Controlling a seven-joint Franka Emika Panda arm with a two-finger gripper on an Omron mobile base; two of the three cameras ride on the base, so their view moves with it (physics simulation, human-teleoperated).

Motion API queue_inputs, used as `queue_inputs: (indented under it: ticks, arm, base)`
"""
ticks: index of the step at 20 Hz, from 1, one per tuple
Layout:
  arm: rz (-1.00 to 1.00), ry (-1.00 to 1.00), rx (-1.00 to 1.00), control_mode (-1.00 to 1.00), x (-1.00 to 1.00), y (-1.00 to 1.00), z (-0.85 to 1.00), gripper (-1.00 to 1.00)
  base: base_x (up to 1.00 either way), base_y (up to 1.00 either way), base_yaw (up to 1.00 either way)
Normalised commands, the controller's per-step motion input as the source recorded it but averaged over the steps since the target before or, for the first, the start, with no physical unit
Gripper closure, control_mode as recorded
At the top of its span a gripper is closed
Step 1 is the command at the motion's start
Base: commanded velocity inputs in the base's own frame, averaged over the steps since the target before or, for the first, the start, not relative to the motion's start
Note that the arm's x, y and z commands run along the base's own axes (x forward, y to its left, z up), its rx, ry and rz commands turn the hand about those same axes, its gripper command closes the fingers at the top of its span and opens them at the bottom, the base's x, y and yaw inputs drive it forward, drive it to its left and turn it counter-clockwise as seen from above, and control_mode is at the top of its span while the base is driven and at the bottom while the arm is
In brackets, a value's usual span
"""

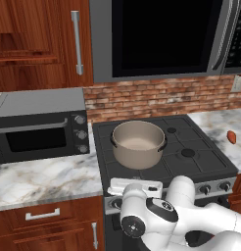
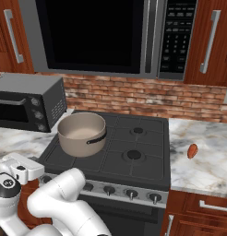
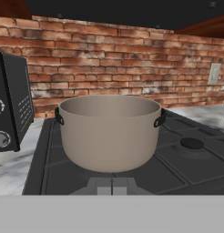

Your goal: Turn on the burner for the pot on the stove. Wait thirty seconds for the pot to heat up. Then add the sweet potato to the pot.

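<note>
A black gas stove sat between two stretches of veined marble counter, with a red brick wall behind it and a dark microwave hanging above. The wide, round, dull grey-beige pot stood upright on the near-left burner, its dark grate showing around the pot's base. The pot had a pale inside and two small dark side handles. To its right the other grates lay bare, with two round black burner caps among them. A grey toaster oven with three side knobs stood on the left counter, just beside the stove's left edge. The small reddish-orange sweet potato lay on the right counter, well apart from the pot, with open marble around it.

The white arm was folded low in front of the stove, its elbow bulking over the steel front strip and its row of small black knobs. The gripper sat at the stove's front edge, near the left end of the strip, and pointed level toward the pot. Its two small finger tips were pressed together and held nothing. Red wooden cabinets framed the scene above and below.
</note>
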Motion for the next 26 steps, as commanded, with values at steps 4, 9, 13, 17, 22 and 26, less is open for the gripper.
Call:
queue_inputs:
  ticks: [4, 9, 13, 17, 22, 26]
  arm:
    - [0.0, 0.0, 0.0, -1.0, 0.0, 0.0, 0.0, 1.0]
    - [0.0, 0.0, 0.0, -1.0, 0.0, 0.0, 0.0, 1.0]
    - [0.0, 0.0, 0.0, -1.0, 0.0, 0.0, 0.0, 1.0]
    - [0.0, 0.0, 0.0, -1.0, 0.0, 0.0, 0.0, 1.0]
    - [0.0, 0.0, 0.0, -1.0, 0.0, 0.0, 0.0, 1.0]
    - [0.0, 0.0, 0.0, -1.0, 0.0, 0.0, 0.0, 1.0]
  base:
    - [0.0, 0.0, 0.0]
    - [0.0, 0.0, 0.0]
    - [0.0, 0.0, 0.0]
    - [0.0, 0.0, 0.0]
    - [0.0, 0.0, 0.0]
    - [0.0, 0.0, 0.0]
